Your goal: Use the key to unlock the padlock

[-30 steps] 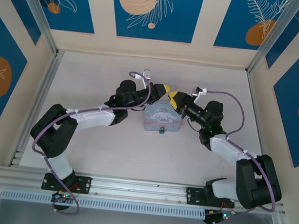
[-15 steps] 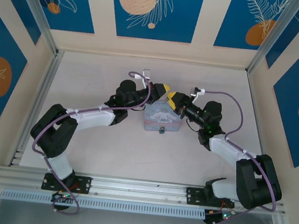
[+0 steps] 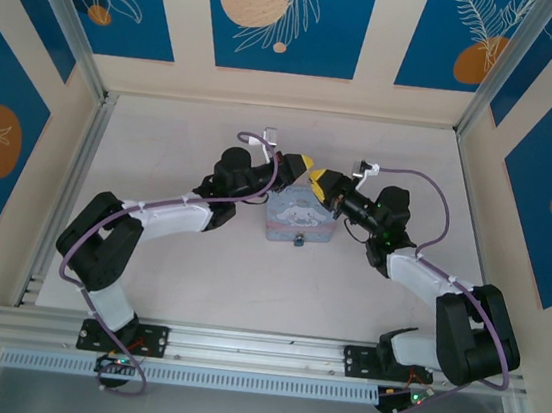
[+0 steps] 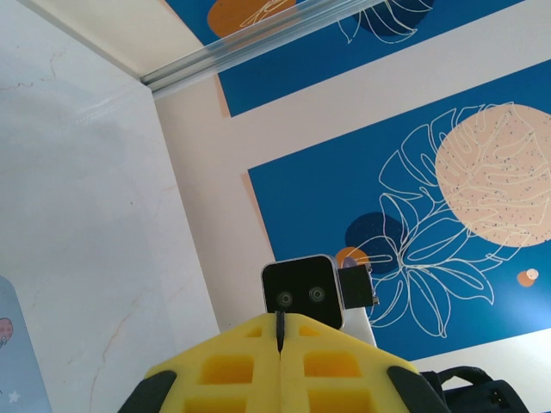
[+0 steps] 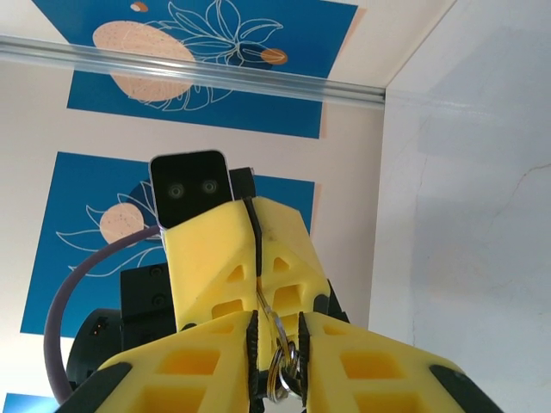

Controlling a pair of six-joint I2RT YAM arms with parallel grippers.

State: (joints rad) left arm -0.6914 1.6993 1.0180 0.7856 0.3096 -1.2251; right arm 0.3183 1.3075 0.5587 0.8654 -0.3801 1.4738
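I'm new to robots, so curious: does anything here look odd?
Nothing looks spilled or broken. One oddity: the left gripper pinches the key while the right gripper is part open around its key ring, so both are at one item; the padlock at the tin's near edge sits untouched.

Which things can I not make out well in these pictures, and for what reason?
- padlock, top view: too small to show its keyhole or shackle state.
- key, left wrist view: hidden, but for a dark edge, by the shut fingers of the left tool.
- key ring, right wrist view: cut by the bottom edge; whether the right tool presses it is unclear.
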